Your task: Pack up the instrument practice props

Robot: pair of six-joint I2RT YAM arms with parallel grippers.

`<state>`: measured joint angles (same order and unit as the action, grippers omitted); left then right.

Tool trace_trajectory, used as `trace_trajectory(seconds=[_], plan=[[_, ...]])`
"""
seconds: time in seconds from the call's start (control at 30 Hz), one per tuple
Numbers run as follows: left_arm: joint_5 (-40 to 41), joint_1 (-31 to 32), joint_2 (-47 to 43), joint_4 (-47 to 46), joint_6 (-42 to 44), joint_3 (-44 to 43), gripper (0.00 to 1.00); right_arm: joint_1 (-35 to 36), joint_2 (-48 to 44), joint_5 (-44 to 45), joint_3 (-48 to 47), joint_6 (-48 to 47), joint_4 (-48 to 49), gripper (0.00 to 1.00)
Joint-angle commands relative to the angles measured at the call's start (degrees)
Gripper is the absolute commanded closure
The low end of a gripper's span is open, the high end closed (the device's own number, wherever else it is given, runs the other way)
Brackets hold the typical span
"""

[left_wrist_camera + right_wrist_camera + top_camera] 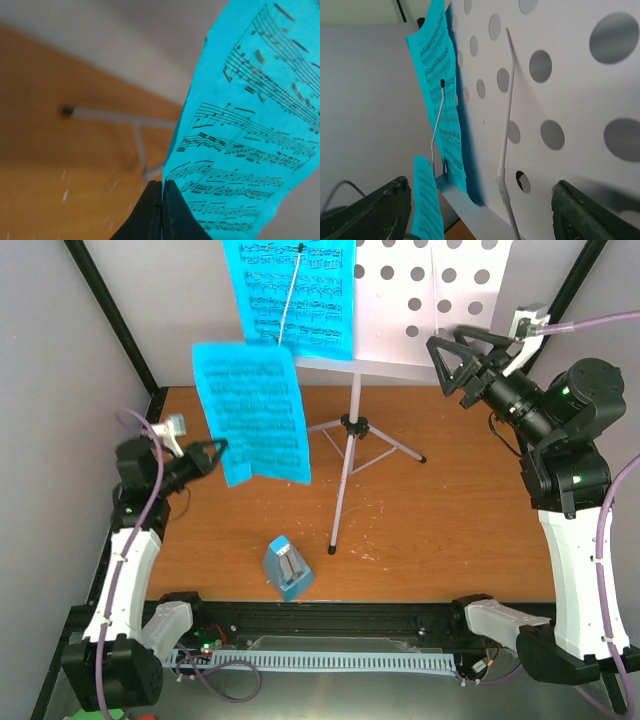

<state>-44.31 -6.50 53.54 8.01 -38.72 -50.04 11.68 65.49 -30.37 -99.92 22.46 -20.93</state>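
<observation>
Left gripper (221, 447) clamped on edge of loose bright-blue sheet-music page (250, 412), held aloft left of grey tripod music stand with perforated desk (425, 310). Right gripper (452, 362) spread wide, empty, at desk's right edge. Step, likely: stripping pages off stand. Next: lay held page down; second bright-blue page (322, 315), pinned under thin wire retainer (292, 298), needs sliding free. Small light-blue pyramid metronome (288, 568) before stand, near front leg.
</observation>
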Motion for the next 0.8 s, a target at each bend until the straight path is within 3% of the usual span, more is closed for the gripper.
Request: trace_trajectory(seconds=[0.0,0.2,0.5,0.67,0.77], plan=[[2.44,-0.41,-4.00,-3.66,-4.14,13.82,1.00,0.42,-3.00,1.33,2.94,-1.13,-0.45,0.24],[7.61,-0.44,-1.13,-6.03,-1.97,25.08,1.00,0.42,-5.11,1.68,4.25,-1.38,-1.24,0.23],[10.32,-0.46,7.99,-11.01,0.93,30.12,0.99,0.40,-7.41,3.57,5.79,-2.42,-2.19,0.19],[12.01,-0.49,9.56,-11.16,1.59,31.03,0.90,0.37,-7.95,4.34,6.74,-2.66,-2.28,0.17],[13.34,-0.50,8.96,-10.47,1.60,30.91,0.78,0.40,-7.96,4.32,7.07,-2.56,-2.19,0.16]])
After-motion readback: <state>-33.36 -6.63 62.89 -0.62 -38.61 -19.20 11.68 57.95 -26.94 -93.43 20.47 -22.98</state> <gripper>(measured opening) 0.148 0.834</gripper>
